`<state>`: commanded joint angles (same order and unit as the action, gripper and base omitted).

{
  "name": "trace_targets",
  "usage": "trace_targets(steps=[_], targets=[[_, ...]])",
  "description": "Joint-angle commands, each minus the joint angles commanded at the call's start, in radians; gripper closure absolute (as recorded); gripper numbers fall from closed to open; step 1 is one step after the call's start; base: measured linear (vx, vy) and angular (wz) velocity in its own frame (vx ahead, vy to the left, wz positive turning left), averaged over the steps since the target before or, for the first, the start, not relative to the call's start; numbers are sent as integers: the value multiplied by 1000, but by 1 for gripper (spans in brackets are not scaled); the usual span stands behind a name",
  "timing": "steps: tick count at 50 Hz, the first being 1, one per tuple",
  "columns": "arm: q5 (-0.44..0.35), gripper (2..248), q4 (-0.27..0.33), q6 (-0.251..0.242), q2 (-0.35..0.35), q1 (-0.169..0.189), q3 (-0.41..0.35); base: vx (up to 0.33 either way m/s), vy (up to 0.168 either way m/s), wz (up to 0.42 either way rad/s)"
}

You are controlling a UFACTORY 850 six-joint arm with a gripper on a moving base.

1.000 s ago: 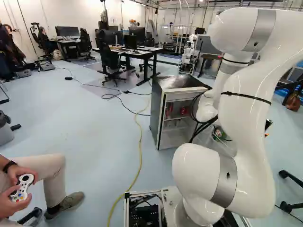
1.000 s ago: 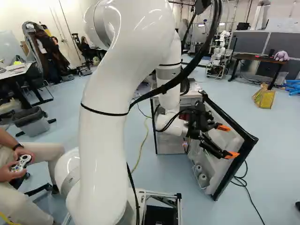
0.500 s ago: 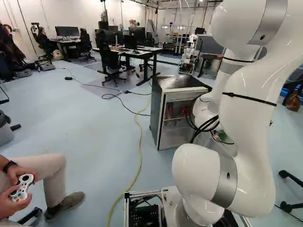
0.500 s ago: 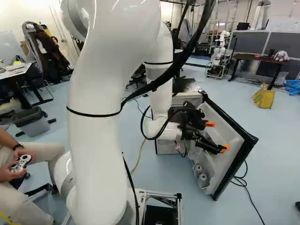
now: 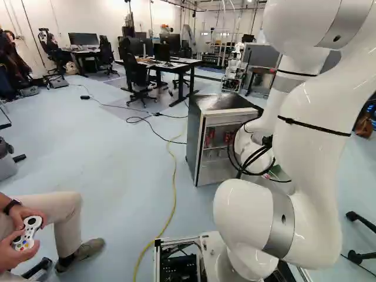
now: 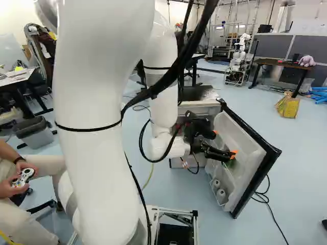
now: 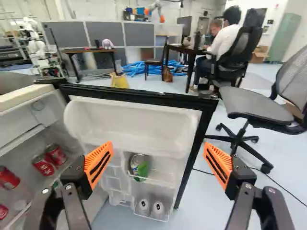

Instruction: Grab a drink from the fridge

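Note:
In the right base view my gripper (image 6: 224, 144) is in front of the opened fridge door (image 6: 248, 145). The wrist view shows the gripper (image 7: 158, 144) open, its orange pads wide apart and nothing gripped. Ahead, between the fingers' directions, a green and silver can (image 7: 139, 166) stands in a door shelf, under a white bin (image 7: 132, 127). Two pale cans (image 7: 143, 206) sit lower in the door. Several red cans (image 7: 43, 165) lie inside the fridge, beside the door. The fridge body (image 5: 202, 147) stands beyond the arm in the left base view.
An office chair (image 7: 249, 105) stands beyond the door's free edge. A cable (image 6: 271, 204) lies on the floor by the door, and a yellow hose (image 5: 170, 205) left of the base. Another robot (image 6: 237, 64) stands far back. A seated person's hands hold a controller (image 5: 28, 233).
The base has stayed put. In the right base view my arm and gripper have swung leftward, from the door's outer part toward the fridge body; a bit of green now shows beside the fingertips.

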<state>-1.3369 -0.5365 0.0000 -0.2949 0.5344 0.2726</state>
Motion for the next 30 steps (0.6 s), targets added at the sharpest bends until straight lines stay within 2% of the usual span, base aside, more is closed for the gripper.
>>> trace_targets(steps=[30], targets=[[0, 3, 315, 0, 12, -7, -16, 0, 0, 0]])
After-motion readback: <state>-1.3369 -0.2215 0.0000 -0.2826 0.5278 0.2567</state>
